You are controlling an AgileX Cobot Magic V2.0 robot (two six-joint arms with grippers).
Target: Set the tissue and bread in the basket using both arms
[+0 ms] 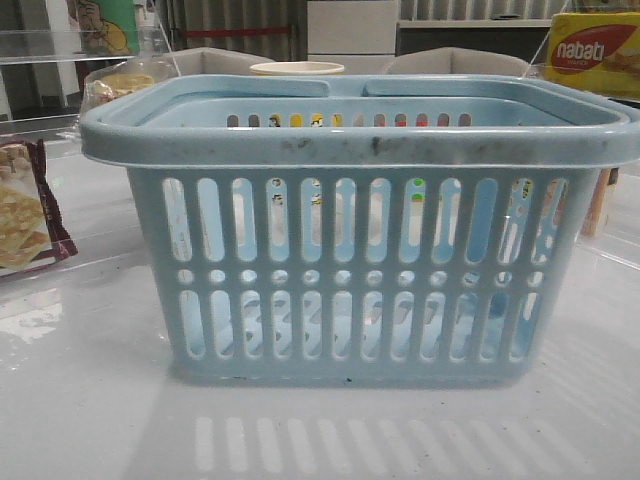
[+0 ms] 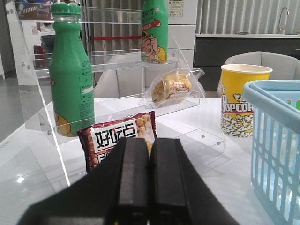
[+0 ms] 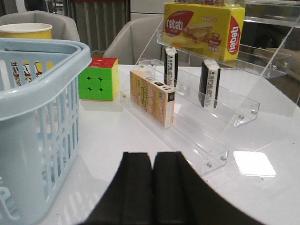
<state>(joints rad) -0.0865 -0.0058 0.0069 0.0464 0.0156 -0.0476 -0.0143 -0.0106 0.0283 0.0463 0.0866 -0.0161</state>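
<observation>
Light-blue basket mid-bench | bread on clear shelf ahead of our left hand, closed, empty | tissue upright on rack ahead of right hand, closed, empty.

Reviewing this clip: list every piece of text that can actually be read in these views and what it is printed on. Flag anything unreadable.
"nabati": yellow wafer box on the clear shelf, twice on the box.
"POPCOR": yellow popcorn cup; the word's end is hidden by the blue basket.
"好吃点": maroon cracker bag.
Too small or blurred: green bottle labels, tissue packet print, the two dark upright packets.
</observation>
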